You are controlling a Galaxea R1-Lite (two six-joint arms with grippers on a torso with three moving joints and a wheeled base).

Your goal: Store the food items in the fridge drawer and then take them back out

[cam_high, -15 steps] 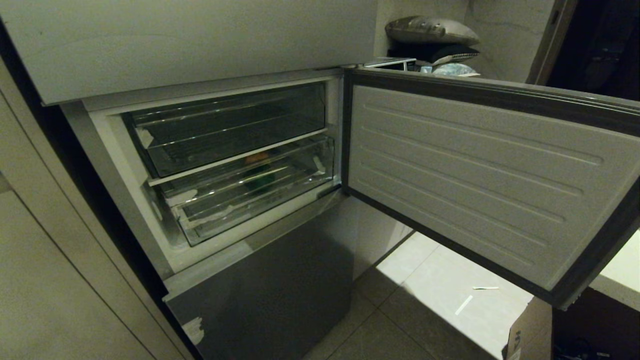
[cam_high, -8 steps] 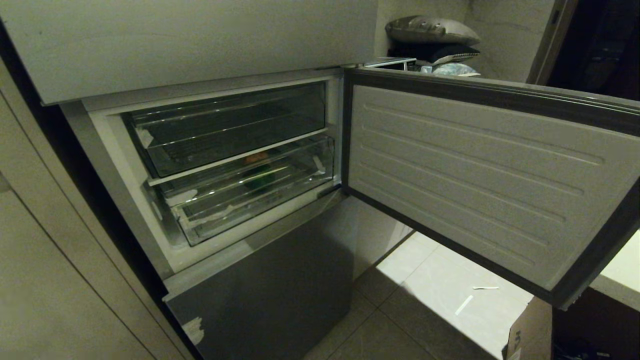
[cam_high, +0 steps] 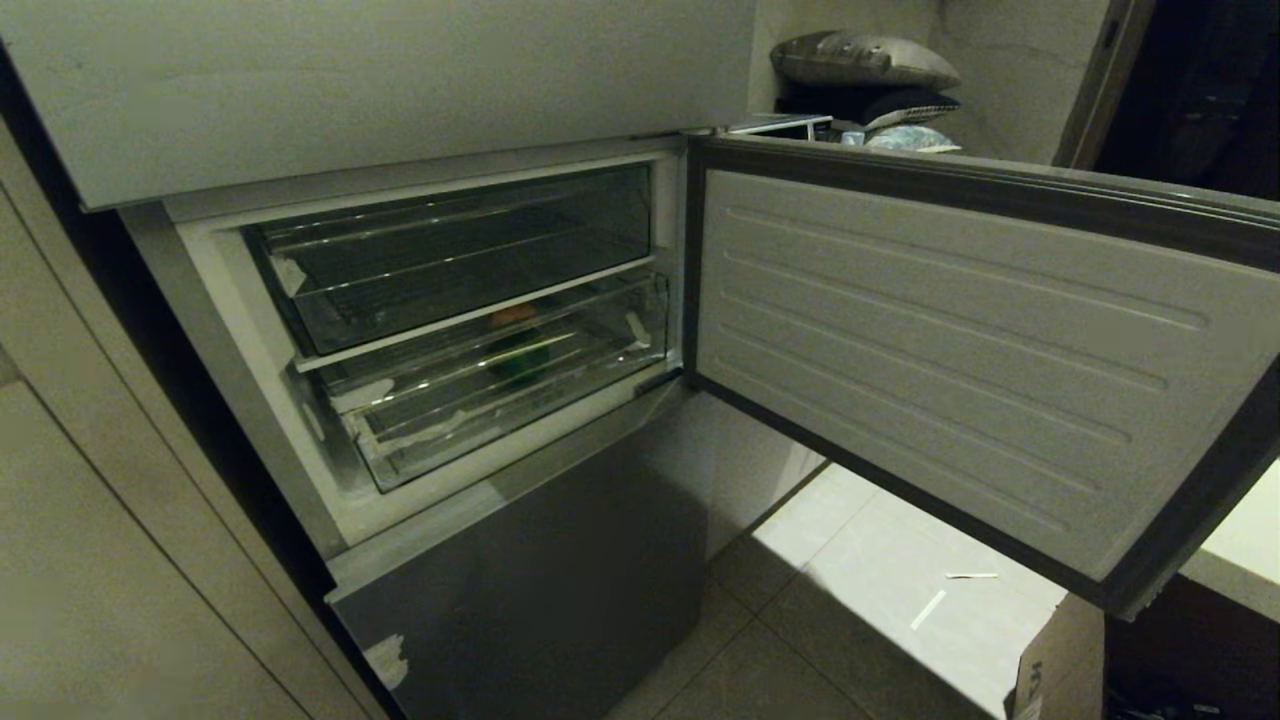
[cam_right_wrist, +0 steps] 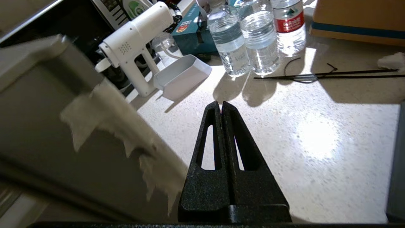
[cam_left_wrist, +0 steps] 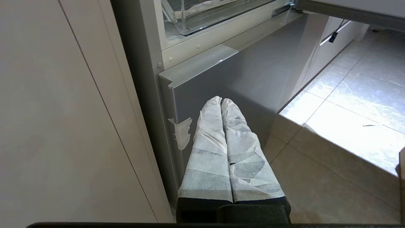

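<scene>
The fridge's middle compartment stands open in the head view, with two clear bins inside. The lower one, the fridge drawer, has whitish tape scraps on its front edge, and its corner also shows in the left wrist view. Through its clear wall I see an orange-brown lump and a dark green thing, probably the food items. Neither arm appears in the head view. My left gripper, wrapped in white tape, is shut and empty, low beside the grey lower door front. My right gripper is shut and empty above a white counter.
The open fridge door swings out to the right; its taped edge is close beside my right gripper. On the counter stand water bottles, a white handheld device, a white scoop, black ties and a cardboard box.
</scene>
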